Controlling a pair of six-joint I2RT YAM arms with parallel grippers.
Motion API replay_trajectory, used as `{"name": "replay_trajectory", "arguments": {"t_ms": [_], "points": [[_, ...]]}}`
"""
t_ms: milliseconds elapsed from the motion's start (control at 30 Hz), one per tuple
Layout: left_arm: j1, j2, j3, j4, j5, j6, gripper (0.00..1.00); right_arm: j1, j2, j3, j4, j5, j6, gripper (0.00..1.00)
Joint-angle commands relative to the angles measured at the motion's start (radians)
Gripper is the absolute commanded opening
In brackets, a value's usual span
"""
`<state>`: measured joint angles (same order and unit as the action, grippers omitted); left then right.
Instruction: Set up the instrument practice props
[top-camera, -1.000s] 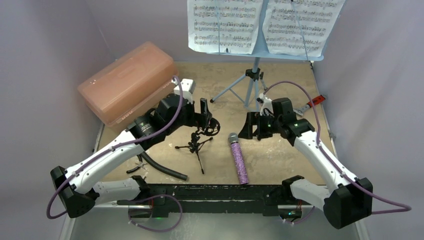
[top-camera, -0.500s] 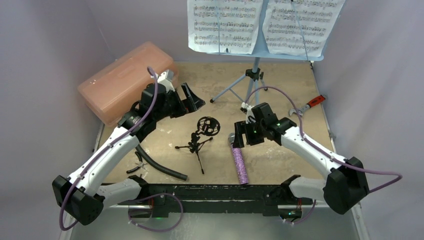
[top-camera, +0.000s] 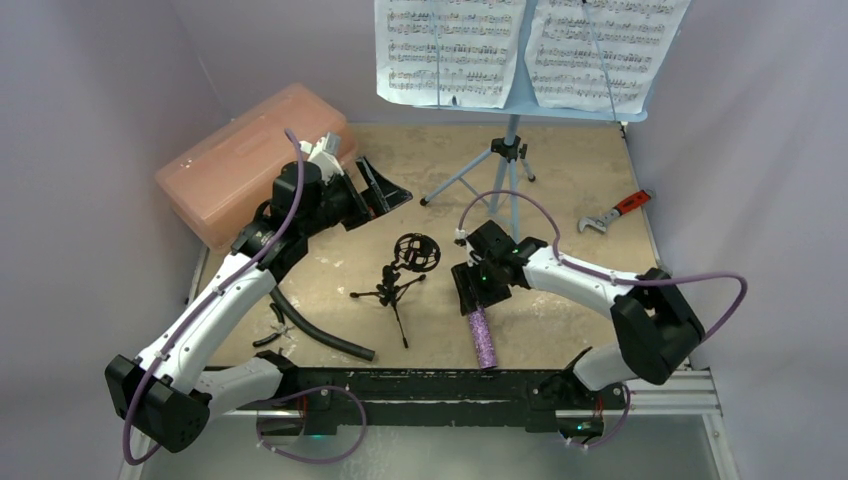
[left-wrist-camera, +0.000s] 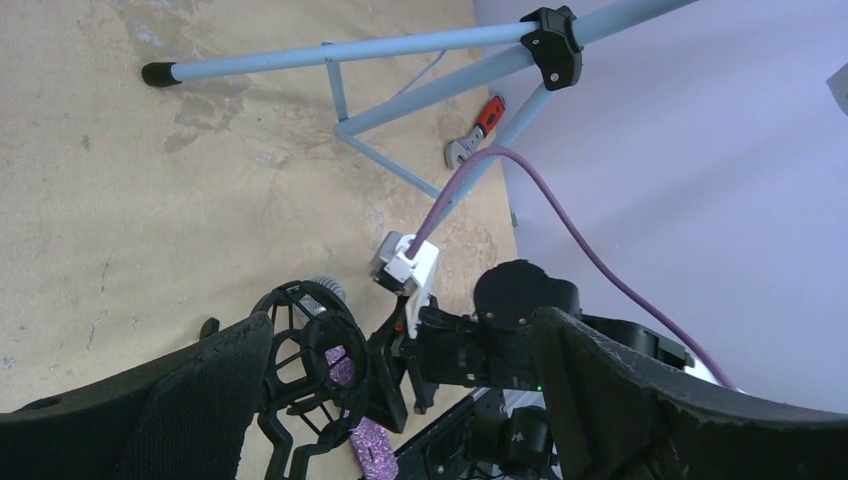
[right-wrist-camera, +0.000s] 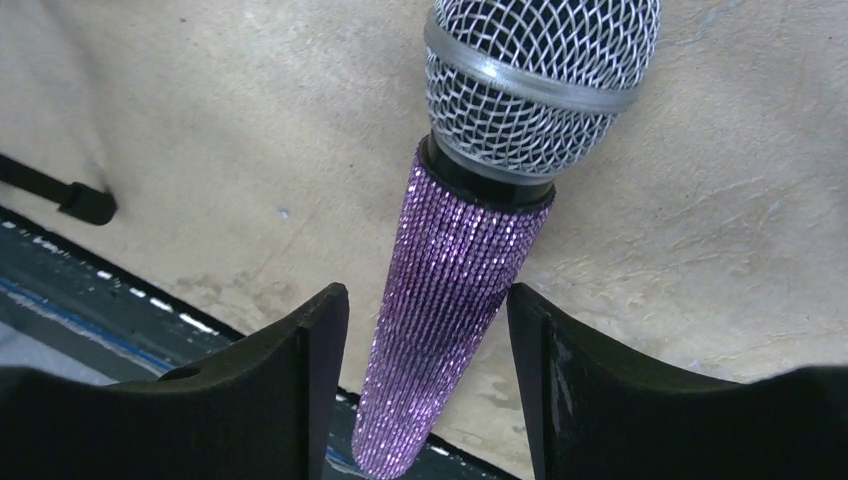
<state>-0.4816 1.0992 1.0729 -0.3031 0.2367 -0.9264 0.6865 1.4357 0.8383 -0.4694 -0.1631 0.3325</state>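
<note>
Right gripper (right-wrist-camera: 428, 305), jaws spread, straddles the mic (right-wrist-camera: 452, 250) mid-frame: squeeze its handle squarely. Left gripper (top-camera: 382, 190) gapes, empty.

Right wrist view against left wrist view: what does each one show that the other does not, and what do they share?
Only the right wrist view: the microphone close up, with its mesh head cut off by the top edge and its glittery handle, lying between the open fingers of the right gripper. Only the left wrist view: the music stand's blue tripod, the red-handled wrench and the mic stand's ring mount, framed by the open left gripper. Both: the microphone, partly hidden from the left wrist, and the tan table.
</note>
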Motion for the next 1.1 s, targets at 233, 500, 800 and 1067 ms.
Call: {"name": "replay_trajectory", "arguments": {"t_ms": [233, 500, 800, 1067], "points": [[0.011, -0.003, 0.022, 0.030, 0.021, 0.005, 0.99, 0.030, 0.119, 0.077, 0.040, 0.102, -0.009, 0.55], [0.011, -0.002, 0.037, 0.020, 0.007, 0.028, 0.99, 0.033, 0.099, 0.085, 0.033, 0.127, -0.019, 0.44], [0.011, -0.023, 0.020, 0.042, -0.020, 0.039, 0.99, 0.033, -0.027, 0.121, -0.022, 0.145, -0.006, 0.29], [0.011, -0.058, -0.007, 0.053, -0.065, 0.081, 0.99, 0.034, -0.188, 0.157, -0.063, 0.160, 0.021, 0.21]]}}
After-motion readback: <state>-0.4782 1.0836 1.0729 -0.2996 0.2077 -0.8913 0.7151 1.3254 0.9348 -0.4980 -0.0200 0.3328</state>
